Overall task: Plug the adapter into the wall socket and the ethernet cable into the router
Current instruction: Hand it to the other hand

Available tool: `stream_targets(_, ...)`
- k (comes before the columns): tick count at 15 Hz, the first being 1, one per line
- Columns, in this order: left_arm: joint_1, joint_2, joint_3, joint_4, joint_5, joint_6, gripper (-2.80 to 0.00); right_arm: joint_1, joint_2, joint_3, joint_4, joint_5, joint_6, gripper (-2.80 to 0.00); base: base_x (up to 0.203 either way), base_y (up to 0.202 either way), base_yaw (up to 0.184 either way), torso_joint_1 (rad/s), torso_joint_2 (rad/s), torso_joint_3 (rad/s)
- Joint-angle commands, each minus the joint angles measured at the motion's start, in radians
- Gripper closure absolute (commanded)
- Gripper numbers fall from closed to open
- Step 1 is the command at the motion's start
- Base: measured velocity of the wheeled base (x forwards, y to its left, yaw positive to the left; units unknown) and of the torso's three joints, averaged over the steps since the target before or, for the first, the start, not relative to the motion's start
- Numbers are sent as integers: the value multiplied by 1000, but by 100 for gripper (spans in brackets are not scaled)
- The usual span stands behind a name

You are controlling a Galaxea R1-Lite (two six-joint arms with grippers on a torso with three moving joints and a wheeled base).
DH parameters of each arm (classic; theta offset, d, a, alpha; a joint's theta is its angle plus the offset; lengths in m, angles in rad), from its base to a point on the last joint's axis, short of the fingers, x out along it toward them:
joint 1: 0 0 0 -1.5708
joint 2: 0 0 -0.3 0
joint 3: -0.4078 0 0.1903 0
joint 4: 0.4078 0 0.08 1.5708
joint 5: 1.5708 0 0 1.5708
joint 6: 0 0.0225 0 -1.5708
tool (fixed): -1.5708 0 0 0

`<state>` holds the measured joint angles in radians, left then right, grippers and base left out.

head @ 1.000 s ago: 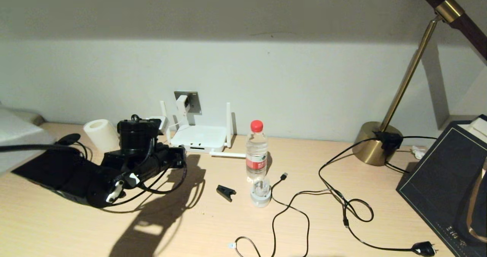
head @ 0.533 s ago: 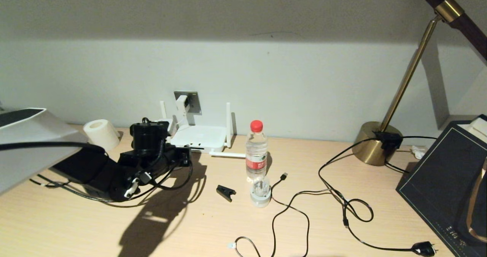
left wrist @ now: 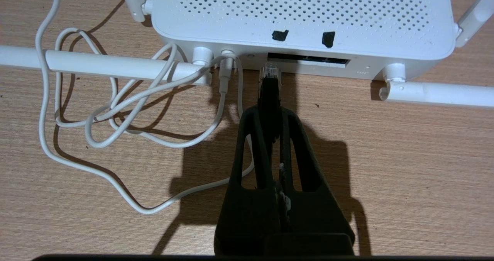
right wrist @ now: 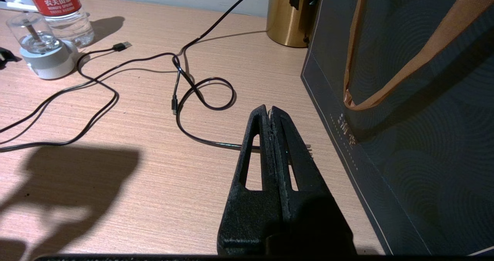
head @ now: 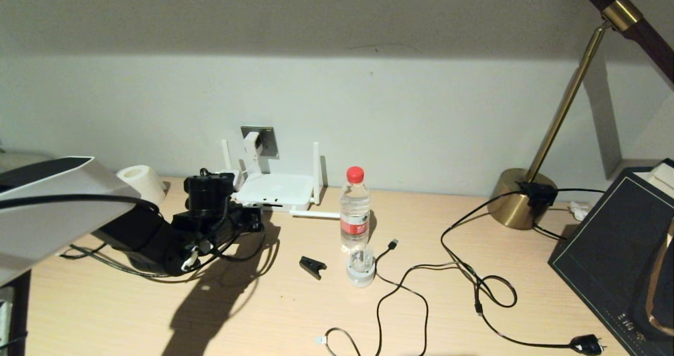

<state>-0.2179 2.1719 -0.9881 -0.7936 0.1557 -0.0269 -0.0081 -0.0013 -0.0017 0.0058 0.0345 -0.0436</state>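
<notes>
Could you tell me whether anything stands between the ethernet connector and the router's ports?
Nothing visible does: the left hand holds the ethernet cable just short of the router, with only bare desk between.

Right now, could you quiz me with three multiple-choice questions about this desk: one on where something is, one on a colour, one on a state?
1. Where is the adapter?
A. In the wall socket
B. Lying beside the lamp base
C. In the paper bag

2. What colour is the cap of the water bottle?
A. Blue
B. Red
C. Green

3. What is the state of the ethernet cable?
A. Fully seated in the router
B. Lying loose on the desk
C. Clamped by the left gripper, its clear tip just short of the ports

Answers:
1 A: the head view shows the white plug sitting on the grey wall plate.
2 B: the cap is plainly red.
3 C: the left wrist view shows the jaws shut on the black connector, aimed at the port row.
</notes>
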Motion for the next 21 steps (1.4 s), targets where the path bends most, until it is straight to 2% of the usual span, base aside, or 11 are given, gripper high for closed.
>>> stream_targets(1, 2, 7, -1, -6, 1, 13, 0, -1, 1, 0, 0, 1, -1, 0, 0, 0, 0, 0, 0, 0)
stream_targets(7, 8, 6, 12, -7, -1, 18, 0, -1, 1, 0, 0, 1, -1, 0, 0, 0, 0, 0, 0, 0)
stream_targets(10, 9, 8, 26, -60, -1, 21, 0, 0, 1, 0, 0, 1, -1, 0, 0, 0, 0, 0, 0, 0)
stream_targets(21, 9, 14, 22, -62, -35, 21, 0, 0, 1, 0, 0, 1, -1, 0, 0, 0, 0, 0, 0, 0)
